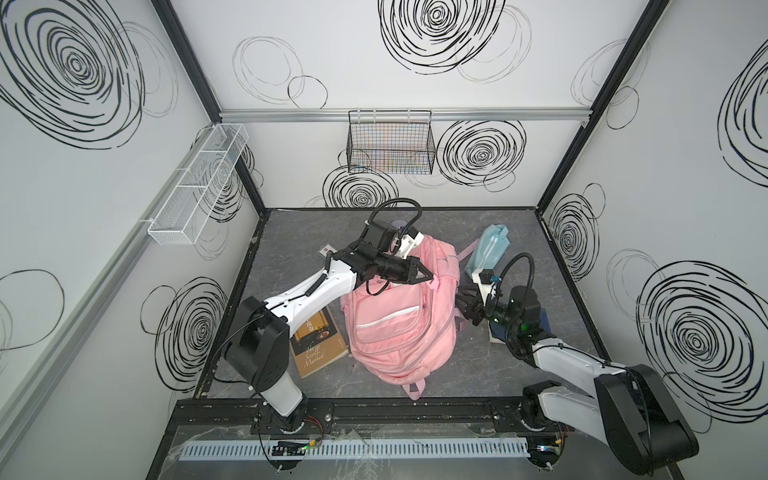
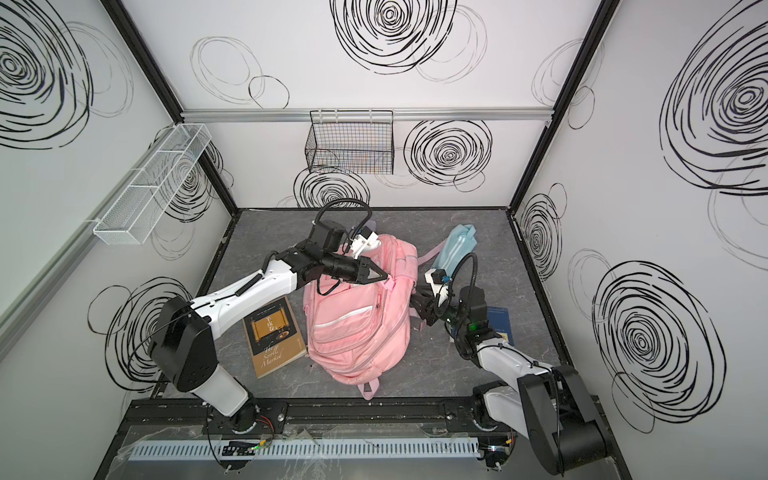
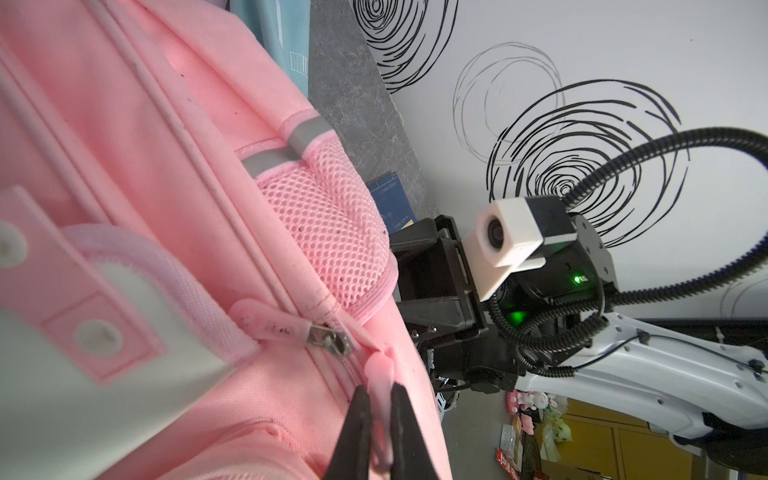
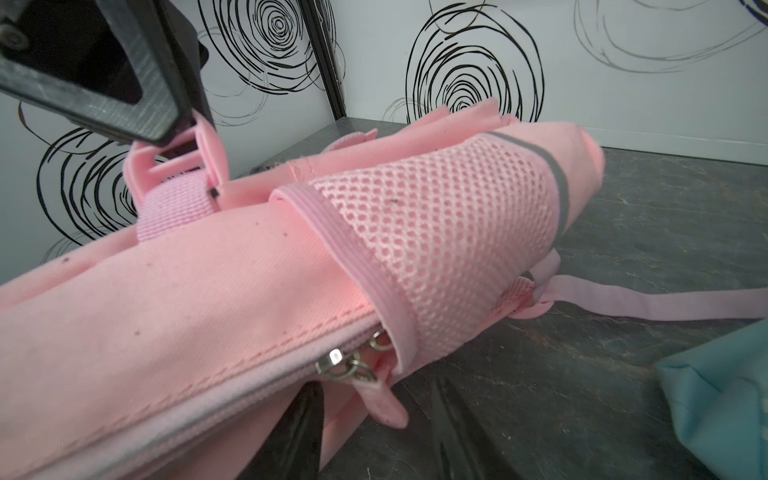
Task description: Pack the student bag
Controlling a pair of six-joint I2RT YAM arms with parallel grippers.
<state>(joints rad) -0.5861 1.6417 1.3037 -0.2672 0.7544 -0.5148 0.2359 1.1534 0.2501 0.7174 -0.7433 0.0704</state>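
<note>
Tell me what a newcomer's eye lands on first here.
The big pink student bag lying in the middle dominates both top views. The left gripper is shut on a pink zip pull on top of it, while the right gripper stands open at the bag's side, near the mesh pocket. A brown book lies left of the bag and a light-blue pouch behind it on the right.

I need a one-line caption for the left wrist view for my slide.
The left gripper pinches a zipper pull on the pink backpack, next to its mesh side pocket.

bright even light, blurred close foregrounds
</note>
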